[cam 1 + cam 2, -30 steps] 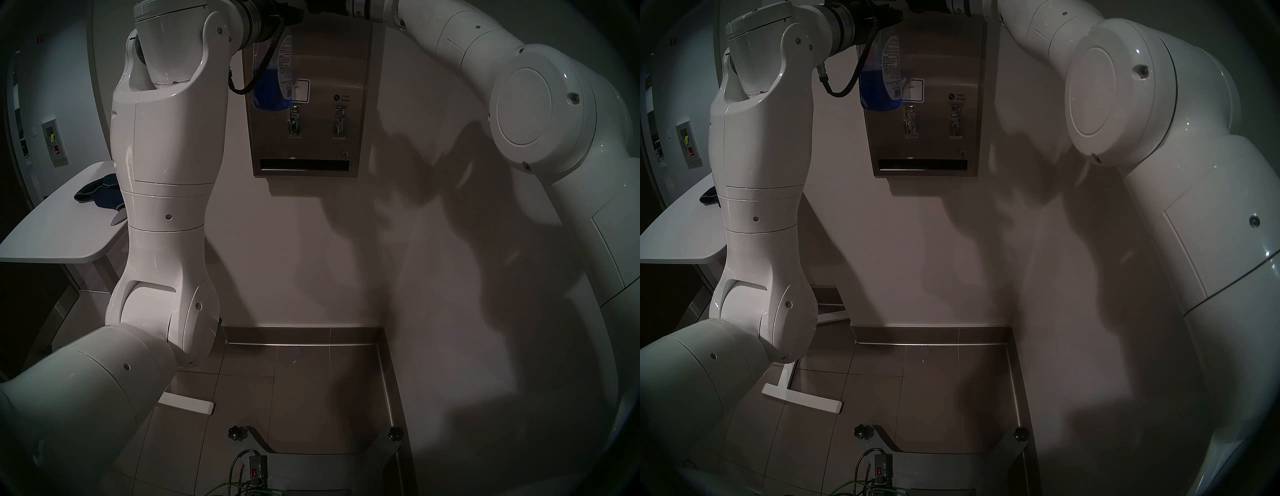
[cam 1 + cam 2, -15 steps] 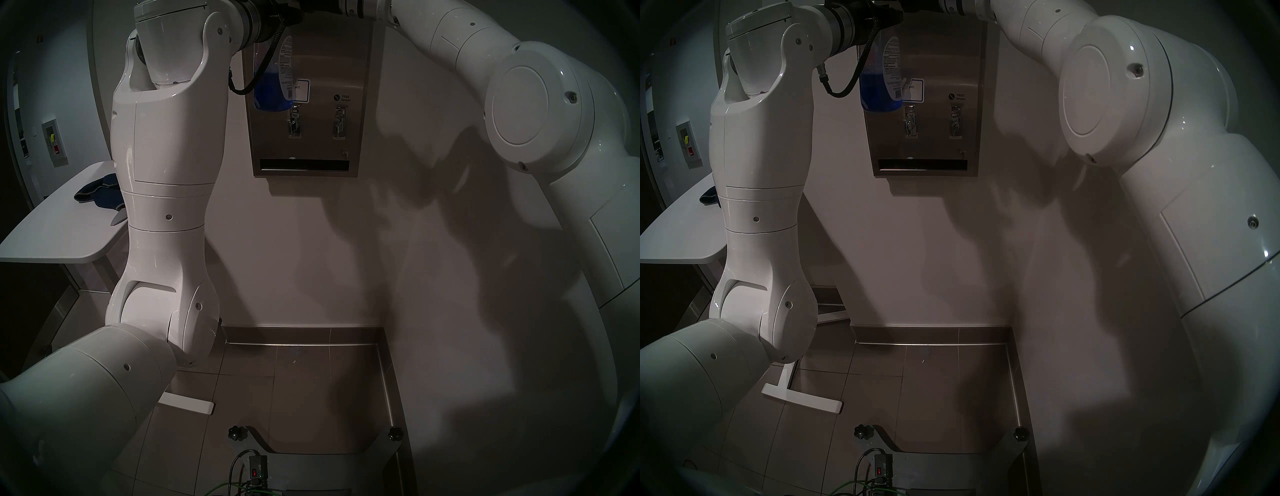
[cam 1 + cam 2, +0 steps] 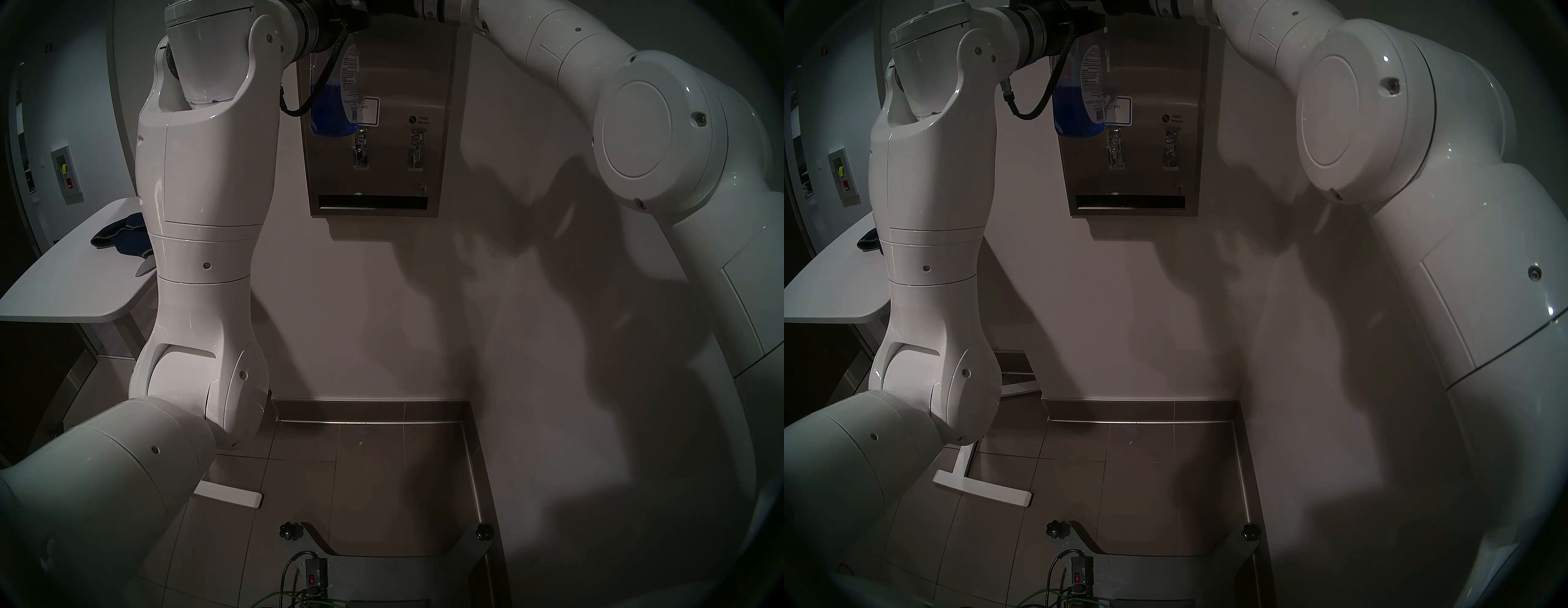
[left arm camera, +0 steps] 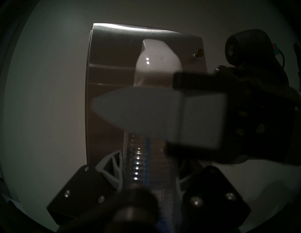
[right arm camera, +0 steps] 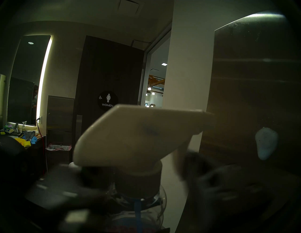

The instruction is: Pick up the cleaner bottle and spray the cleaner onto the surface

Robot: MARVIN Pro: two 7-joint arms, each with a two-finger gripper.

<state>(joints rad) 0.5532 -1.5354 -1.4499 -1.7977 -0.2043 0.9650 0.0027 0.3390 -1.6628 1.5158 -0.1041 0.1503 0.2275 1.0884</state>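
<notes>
A clear plastic cleaner bottle [image 3: 335, 91] hangs upright in front of the upper left part of a brushed stainless-steel wall dispenser [image 3: 403, 76]. Bright blue liquid [image 3: 1072, 112] fills its lower half, beside a white printed label. Its white trigger head [image 5: 138, 138] points at the steel. A pale foamy blob [image 5: 266, 143] clings to the dispenser front.

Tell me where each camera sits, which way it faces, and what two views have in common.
Head stereo pair: on the head, looking down at the dispenser, wall and floor; both arms show.
Left wrist: behind the left gripper, facing the dispenser; right gripper on the spray head.
Right wrist: beside the cleaner bottle, facing the restroom door; its fingers blurred.
Shared: both wrist views show the bottle's white spray head.
</notes>
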